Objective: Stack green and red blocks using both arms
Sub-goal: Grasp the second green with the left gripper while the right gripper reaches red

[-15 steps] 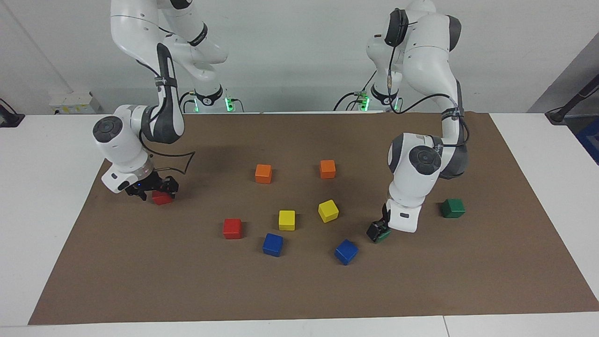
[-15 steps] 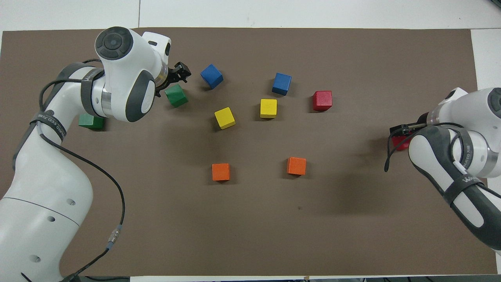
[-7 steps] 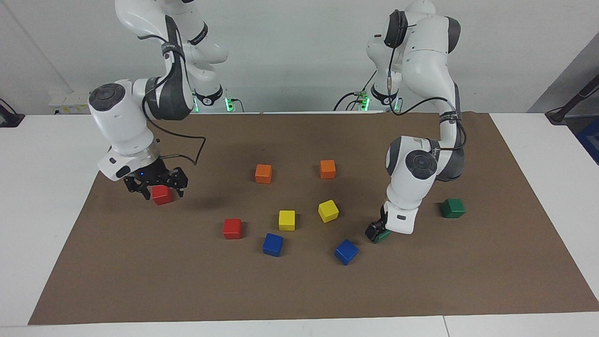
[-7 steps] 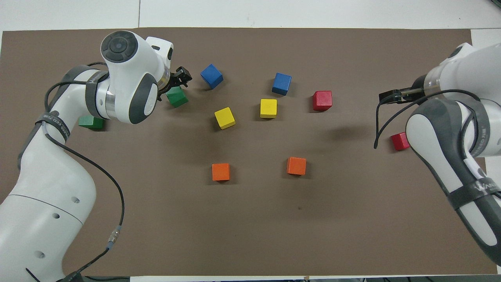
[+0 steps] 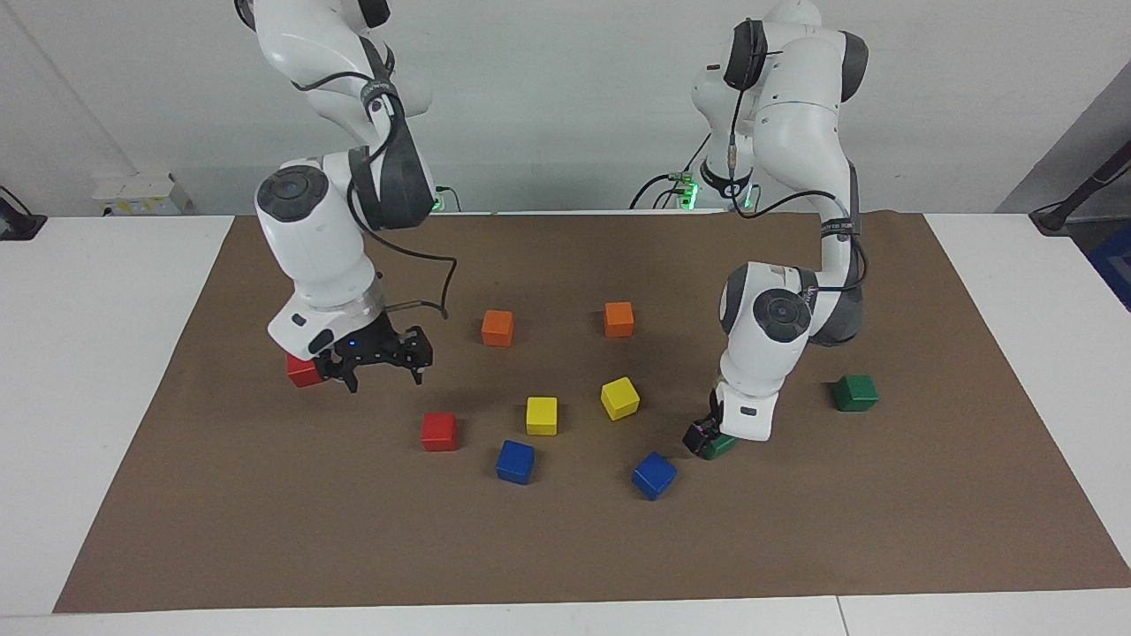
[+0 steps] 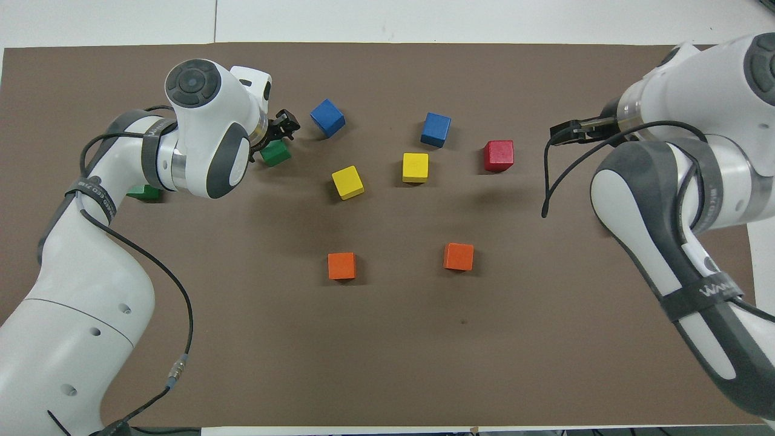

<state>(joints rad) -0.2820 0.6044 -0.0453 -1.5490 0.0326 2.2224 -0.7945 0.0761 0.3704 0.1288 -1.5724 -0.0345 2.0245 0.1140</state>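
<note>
The right gripper [image 5: 380, 371] hangs in the air with its fingers spread wide and nothing in them. It is over the brown mat [image 5: 565, 548], just beside one red block [image 5: 300, 371] that sits on the mat. The other red block [image 5: 438, 431] lies near the yellow cubes [image 5: 542, 415].

The left gripper [image 5: 704, 438] is down low, fingers wide apart around a green block [image 5: 720, 444] — that block rests on the mat. The second green block [image 5: 854, 392] sits toward the left arm's end of the table.
</note>
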